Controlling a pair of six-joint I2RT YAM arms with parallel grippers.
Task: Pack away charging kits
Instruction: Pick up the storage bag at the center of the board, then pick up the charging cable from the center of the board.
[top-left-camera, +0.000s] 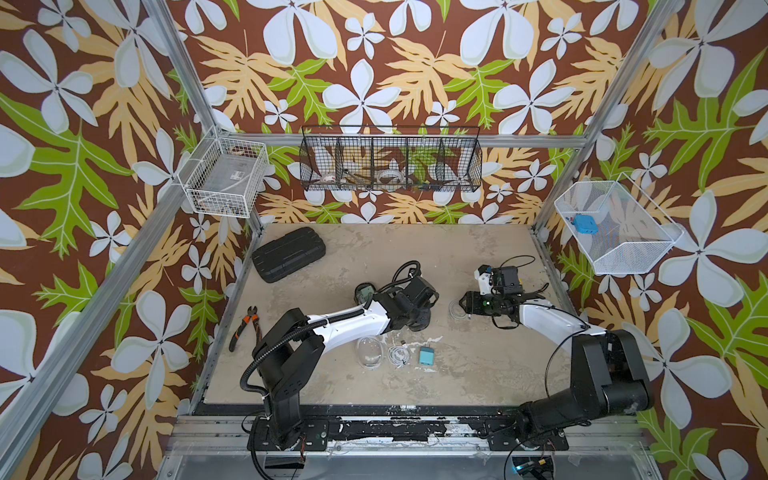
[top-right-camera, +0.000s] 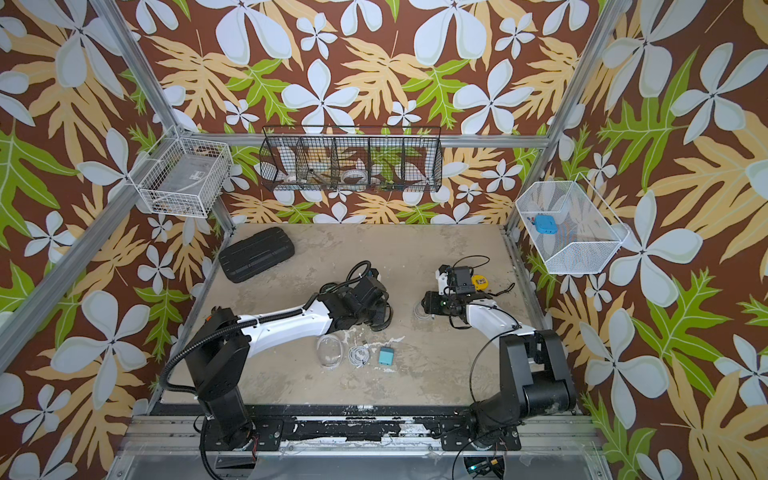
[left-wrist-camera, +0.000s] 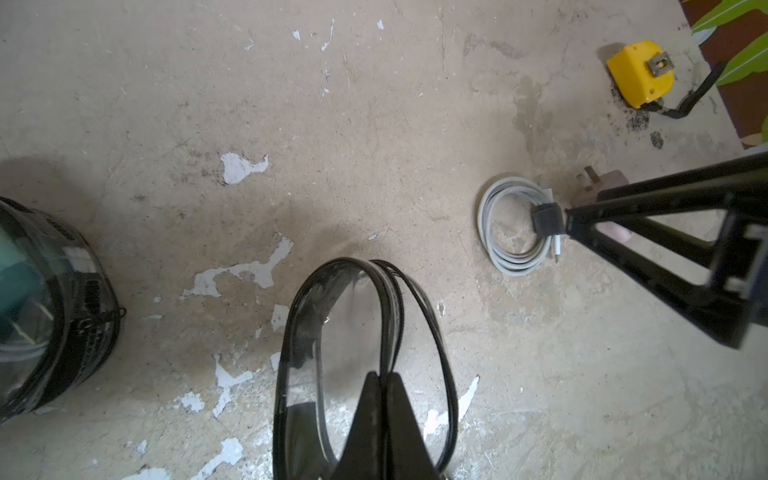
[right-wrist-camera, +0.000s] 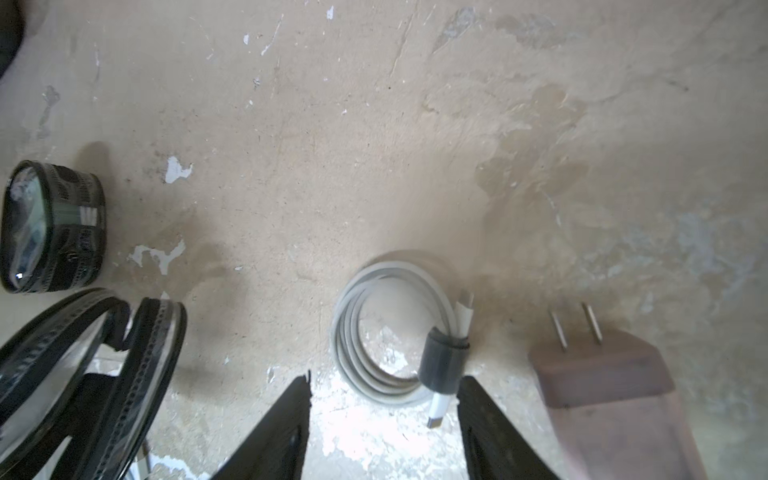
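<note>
**Pink kit: pouch pinched, cable straddled**

The cable (right-wrist-camera: 347, 332), a white coil with a dark strap, lies flat on the table (right-wrist-camera: 374, 124). The right gripper (right-wrist-camera: 386, 380) has a finger on each side of it. Its jaws are fairly wide, with a sliver of table showing on one side, so it isn't clamped. The pink plug (right-wrist-camera: 602, 374) sits just beside the coil, prongs out.

The left gripper (left-wrist-camera: 380, 376) has its jaws pinched tight on the rim of the black-rimmed pouch (left-wrist-camera: 345, 324), which is unzipped and held on edge near the coil.

All of that comes from the wrist cams. In both top views the wrists cover the grips, and only a bit of coil peeks out.

The top views do show the other kit lined up nearer the arm bases: clear pouch (top-left-camera: 369, 352), second cable (top-left-camera: 398, 355), teal plug (top-left-camera: 424, 356).

A zipped pouch (left-wrist-camera: 41, 291) with something teal-green inside stands off to one side.

A yellow tape measure (left-wrist-camera: 640, 70) sits near the table's edge. Pliers (top-left-camera: 245, 328) and a black case (top-left-camera: 289, 253) show only from above.
</note>
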